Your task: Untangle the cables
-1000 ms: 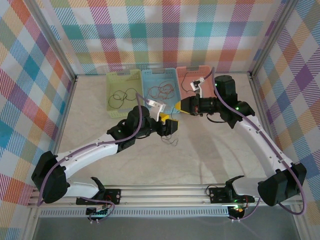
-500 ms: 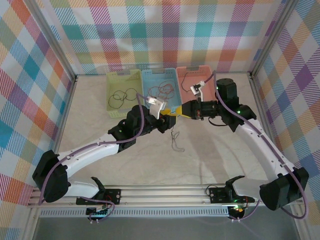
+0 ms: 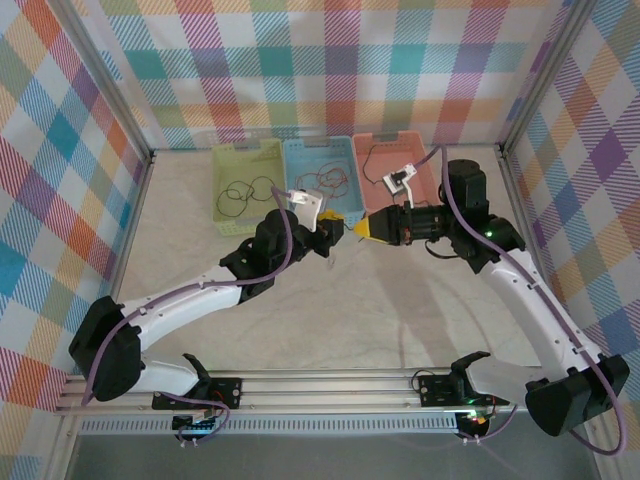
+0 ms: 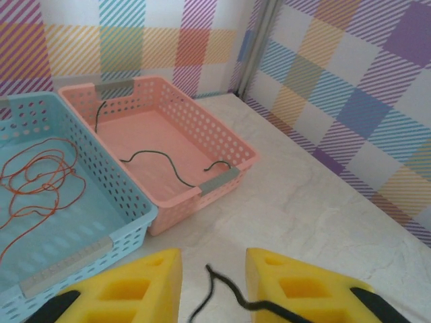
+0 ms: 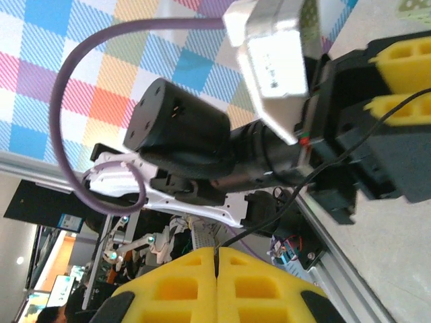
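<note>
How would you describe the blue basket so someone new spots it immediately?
Three baskets stand in a row at the far edge of the table. The blue basket is the middle one, between the green basket and the pink basket. It alone holds orange-red cable; its neighbours hold black cables.

The pink basket (image 4: pixel 190 202) is matt perforated plastic, the table (image 4: pixel 323 208) smooth stone-look.

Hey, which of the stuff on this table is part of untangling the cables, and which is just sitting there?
Part of the job:
black cable, pinched in the right gripper and passing between the fingers of the left gripper
orange cable in the blue basket
dark cable in the pink basket
looped cable in the green basket

Just sitting there:
the three baskets themselves
</note>
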